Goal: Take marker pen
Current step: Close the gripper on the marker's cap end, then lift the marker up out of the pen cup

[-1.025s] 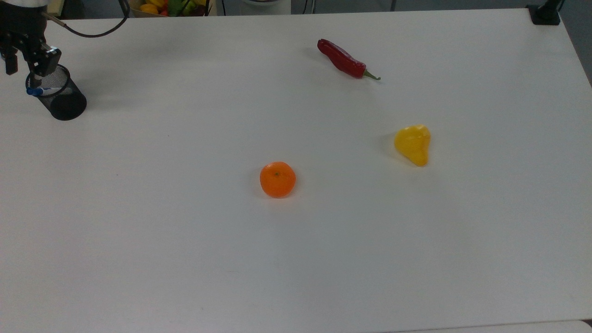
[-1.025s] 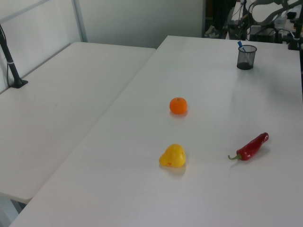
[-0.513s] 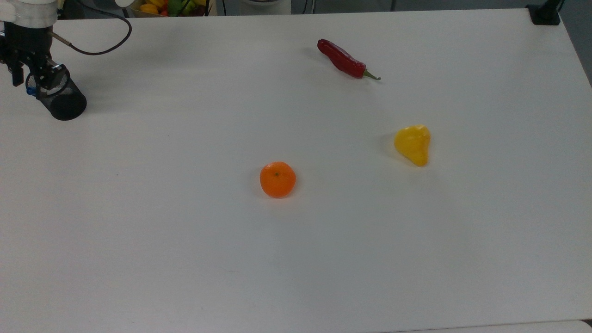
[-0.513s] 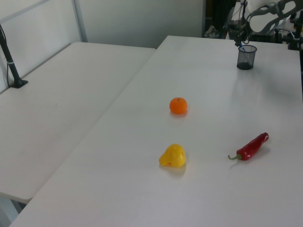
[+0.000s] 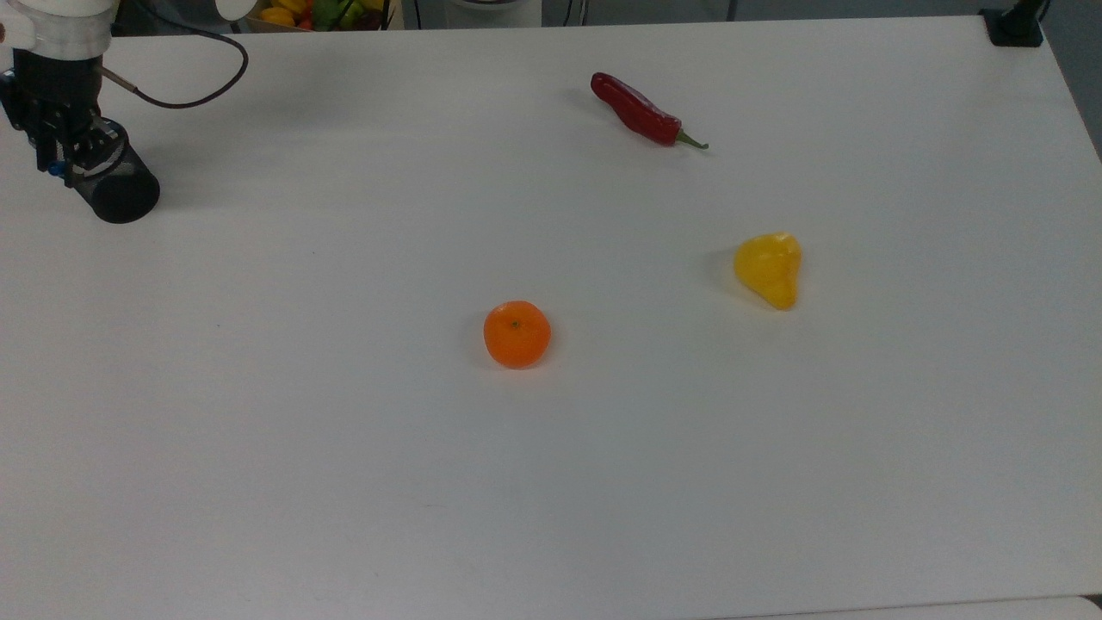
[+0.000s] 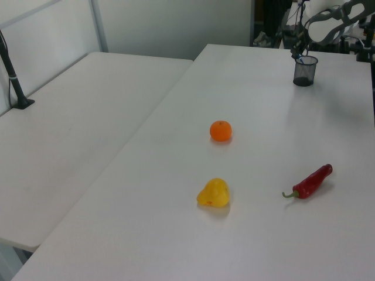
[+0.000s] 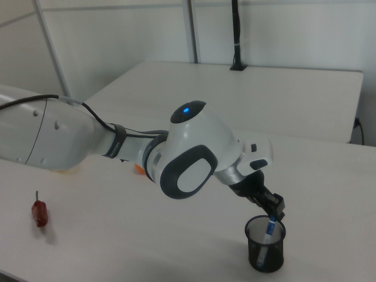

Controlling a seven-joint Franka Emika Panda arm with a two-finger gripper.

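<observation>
The marker pen (image 7: 270, 228) stands tilted in a black mesh cup (image 7: 265, 245), its blue cap poking above the rim. In the top view the cup (image 5: 120, 191) sits at the far left back of the white table, with a bit of the pen's blue cap (image 5: 57, 170) showing at its rim. My gripper (image 5: 58, 155) hangs tilted over the cup's mouth, open, one finger on each side of the pen's top. In the right view the gripper (image 7: 275, 210) is just above the cap. In the left view the cup (image 6: 304, 71) is far back on the right.
An orange (image 5: 516, 334) lies mid-table, a red chilli (image 5: 641, 112) further back, and a yellow pepper (image 5: 769, 269) on the top view's right. A black cable (image 5: 189, 95) loops from my wrist over the table behind the cup. A second table (image 6: 76, 111) adjoins in the left view.
My gripper has come down toward the cup and shifted slightly right in the top view, so that its fingers now flank the pen's blue cap. The fruit and cup have stayed put.
</observation>
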